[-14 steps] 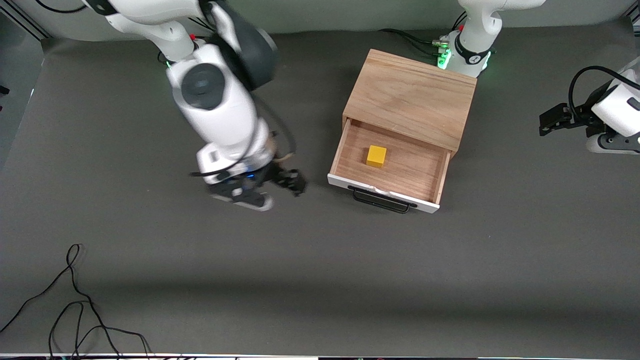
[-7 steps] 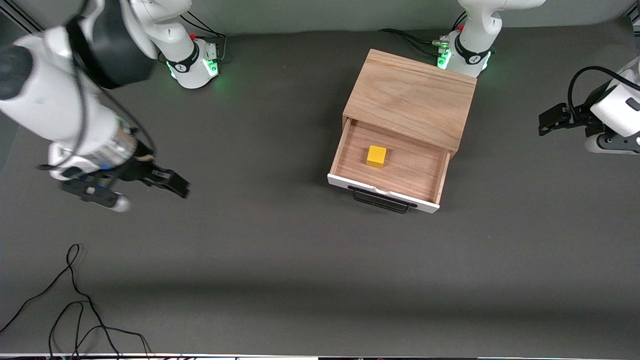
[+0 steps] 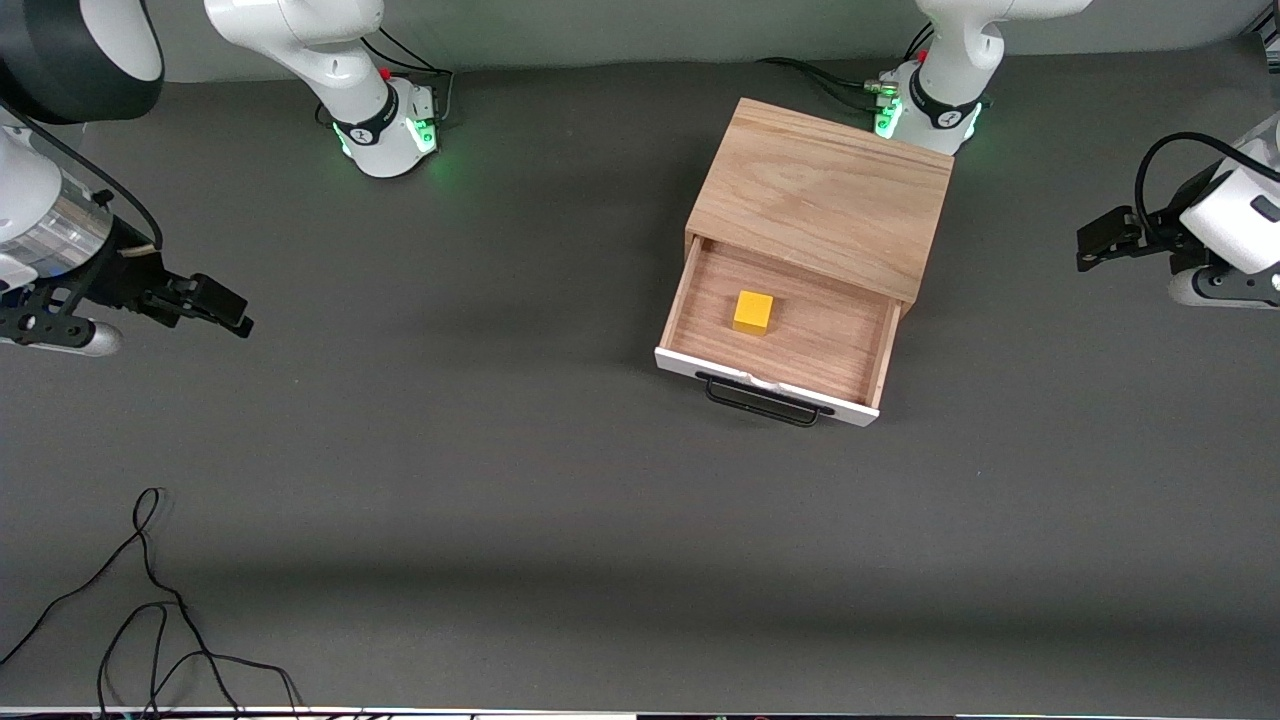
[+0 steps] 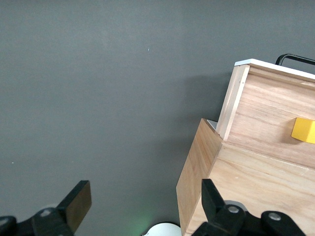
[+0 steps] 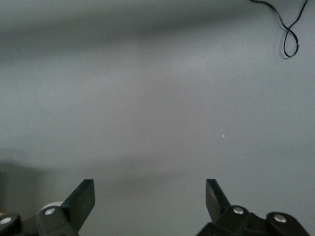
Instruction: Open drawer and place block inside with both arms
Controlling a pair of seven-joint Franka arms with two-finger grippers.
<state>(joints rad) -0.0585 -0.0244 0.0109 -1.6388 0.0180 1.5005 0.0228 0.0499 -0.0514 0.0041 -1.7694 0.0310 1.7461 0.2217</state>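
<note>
Block [image 3: 753, 312] lies inside the pulled-out drawer [image 3: 775, 335], on the tray floor near its middle, clear of every wall; the drawer stands out of the oak box [image 3: 822, 190] toward the front camera, its black handle [image 3: 765, 402] on the white panel at the near edge; judged from this, both parts of the task look done. The block reads as a small rigid cube, probably light, with flat faces that would suit a squeeze across two parallel sides; its smooth finish could slip under a weak grip; the drawer looks stiff, and the bar handle is the sensible place to hold it.

Right pincer [image 3: 215, 310] hangs over bare worktop [image 3: 560, 520] at the right arm's end, released and holding nothing; left pincer [image 3: 1100, 240] hangs at the left arm's end, also released and empty; both sit well apart from the drawer.

Front view alone shows the whole layout and a loose cable [image 3: 150, 600] on the worktop near the camera; the left wrist view shows the box's side wall, the drawer's side and one edge of the block [image 4: 303, 130]; the right wrist view shows only bare worktop, its spread fingers [image 5: 81, 199] and a loop of cable [image 5: 290, 42].
</note>
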